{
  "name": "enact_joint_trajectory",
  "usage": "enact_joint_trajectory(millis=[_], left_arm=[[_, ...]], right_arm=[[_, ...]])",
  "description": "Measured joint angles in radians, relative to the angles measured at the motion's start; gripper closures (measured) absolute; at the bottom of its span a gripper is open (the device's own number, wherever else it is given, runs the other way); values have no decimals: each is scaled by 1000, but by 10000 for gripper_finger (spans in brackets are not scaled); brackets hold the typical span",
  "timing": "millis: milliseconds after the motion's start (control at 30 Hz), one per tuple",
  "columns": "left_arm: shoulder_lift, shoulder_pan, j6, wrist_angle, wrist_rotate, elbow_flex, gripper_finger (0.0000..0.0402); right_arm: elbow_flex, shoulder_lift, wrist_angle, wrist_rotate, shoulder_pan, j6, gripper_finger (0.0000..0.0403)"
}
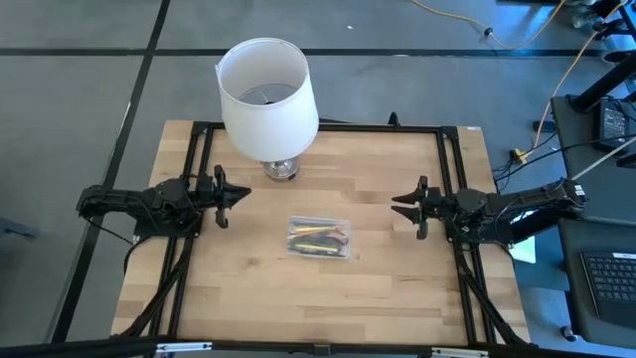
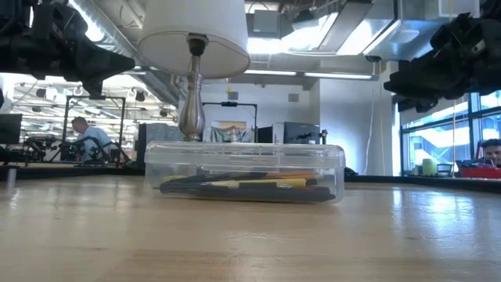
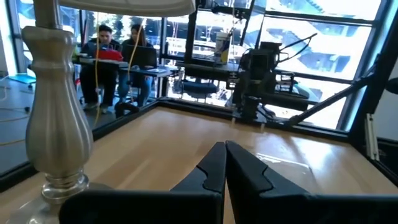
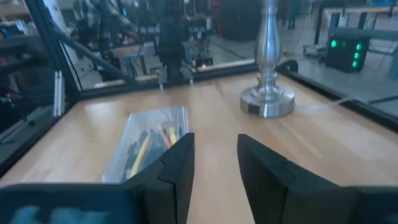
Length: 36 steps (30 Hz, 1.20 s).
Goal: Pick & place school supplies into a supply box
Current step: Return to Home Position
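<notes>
Apparently homing: pens (image 2: 258,185) lie inside the closed supply box (image 2: 243,153), the left gripper (image 3: 224,152) pinched together empty, the right gripper (image 4: 216,146) narrowly parted, both needing only retraction.

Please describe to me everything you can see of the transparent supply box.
The supply box is a small, shallow rectangular container of clear plastic with rounded corners, lid closed. It lies flat near the middle of the wooden table, in front of the lamp. Inside lie pens and pencils, black and yellow among them. Only the table touches it; the left gripper and right gripper hang clear at either side.
</notes>
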Motion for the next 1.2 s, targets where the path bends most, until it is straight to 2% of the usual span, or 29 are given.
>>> enact_joint_trajectory(millis=[267,500,1200], left_arm=[[0,33,-2,-3,22,0,396],[0,34,-9,-3,22,0,396],[0,34,-8,-2,15,0,395]], right_arm=[[0,-145,-110,59,0,-26,277],[19,-298,-204,44,0,-78,277],[27,-266,-235,-18,-1,-47,277]])
